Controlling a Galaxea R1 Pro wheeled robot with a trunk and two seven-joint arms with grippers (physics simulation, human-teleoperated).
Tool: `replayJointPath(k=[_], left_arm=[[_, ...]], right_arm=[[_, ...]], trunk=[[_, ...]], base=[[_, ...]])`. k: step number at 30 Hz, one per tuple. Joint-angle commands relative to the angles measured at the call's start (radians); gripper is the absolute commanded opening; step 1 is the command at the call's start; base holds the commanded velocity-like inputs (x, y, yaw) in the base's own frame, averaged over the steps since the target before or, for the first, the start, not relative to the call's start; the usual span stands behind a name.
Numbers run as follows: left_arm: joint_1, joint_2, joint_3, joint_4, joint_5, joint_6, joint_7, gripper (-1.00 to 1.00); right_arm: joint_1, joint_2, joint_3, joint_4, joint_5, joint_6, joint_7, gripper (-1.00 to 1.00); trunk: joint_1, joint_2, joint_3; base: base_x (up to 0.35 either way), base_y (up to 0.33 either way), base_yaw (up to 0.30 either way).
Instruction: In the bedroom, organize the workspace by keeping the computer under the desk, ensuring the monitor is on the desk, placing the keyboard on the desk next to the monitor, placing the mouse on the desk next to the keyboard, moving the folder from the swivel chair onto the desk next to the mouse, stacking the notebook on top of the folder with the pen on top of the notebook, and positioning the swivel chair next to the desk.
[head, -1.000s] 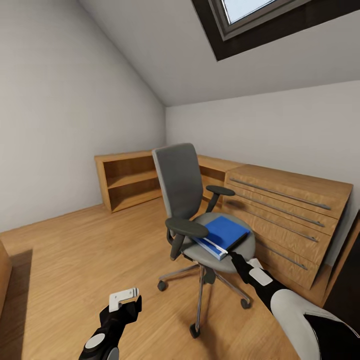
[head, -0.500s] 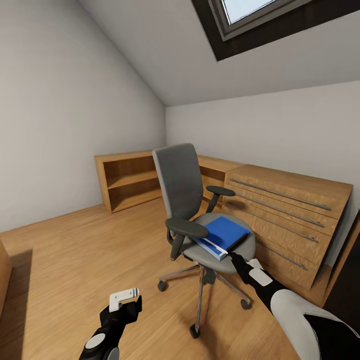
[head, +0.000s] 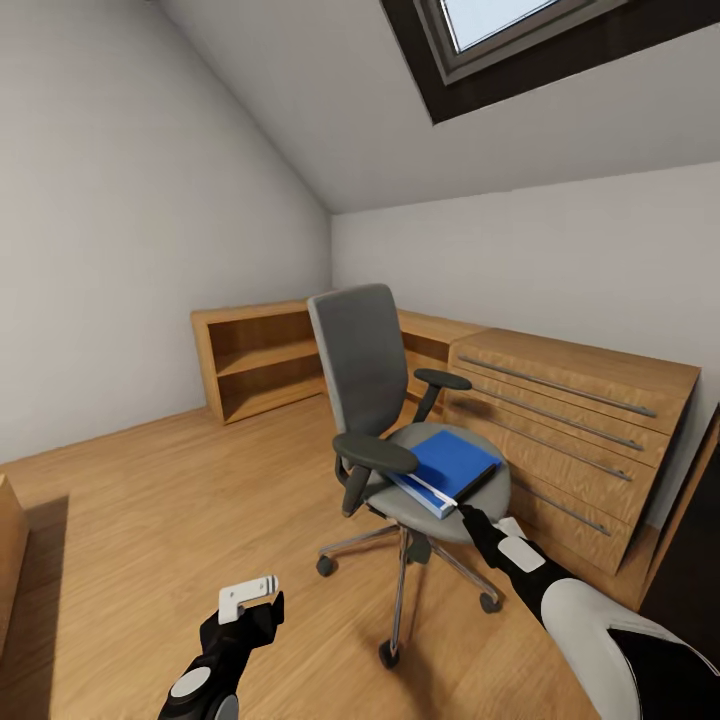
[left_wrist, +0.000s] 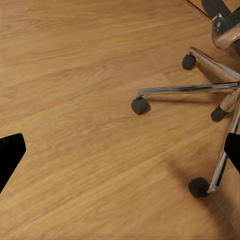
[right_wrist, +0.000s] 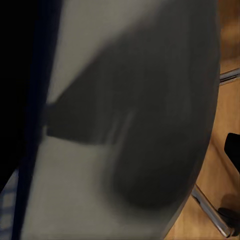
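One bright blue folder (head: 446, 466) flat on swivel chair (head: 400, 440); right pincer (head: 466, 514) at its corner, grip unclear; left pincer (head: 250, 597) wide.

- Light wood plank floor (head: 150, 500), lit evenly, soft shadows.
- Low open wooden shelf unit (head: 255, 362) in far corner, w/ plain white walls (head: 120, 250) behind it.
- Wide wooden drawer cabinet w/ long metal handles (head: 575, 420) just right of shelf unit.
- Sloped grey-white ceiling (head: 330, 110) above shelf unit; black-framed skylight (head: 510, 40) up right, bright.
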Motion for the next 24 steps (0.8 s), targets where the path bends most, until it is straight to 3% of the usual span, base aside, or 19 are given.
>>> replayJointPath(k=[1, 10, 16, 24], left_arm=[[-0.001, 0.000, -0.002, -0.001, 0.011, 0.003, 0.009, 1.00], [-0.001, 0.000, -0.002, -0.002, 0.011, 0.003, 0.008, 1.00], [-0.001, 0.000, -0.002, -0.001, 0.011, 0.004, 0.009, 1.00], [-0.001, 0.000, -0.003, -0.001, 0.011, 0.003, 0.009, 1.00]], right_arm=[[0.000, 0.000, 0.000, 0.030, 0.001, 0.004, 0.000, 1.00], [0.000, 0.000, 0.000, 0.030, 0.001, 0.004, 0.000, 1.00], [0.000, 0.000, 0.000, 0.030, 0.001, 0.004, 0.000, 1.00], [0.000, 0.001, 0.000, 0.030, 0.001, 0.004, 0.000, 1.00]], trunk=[[0.000, 0.000, -0.001], [0.000, 0.000, -0.001], [-0.023, 0.042, 0.018], [-0.023, 0.042, 0.018]], base=[[0.000, 0.000, 0.000], [0.000, 0.000, 0.000], [0.000, 0.000, 0.000], [0.000, 0.000, 0.000]])
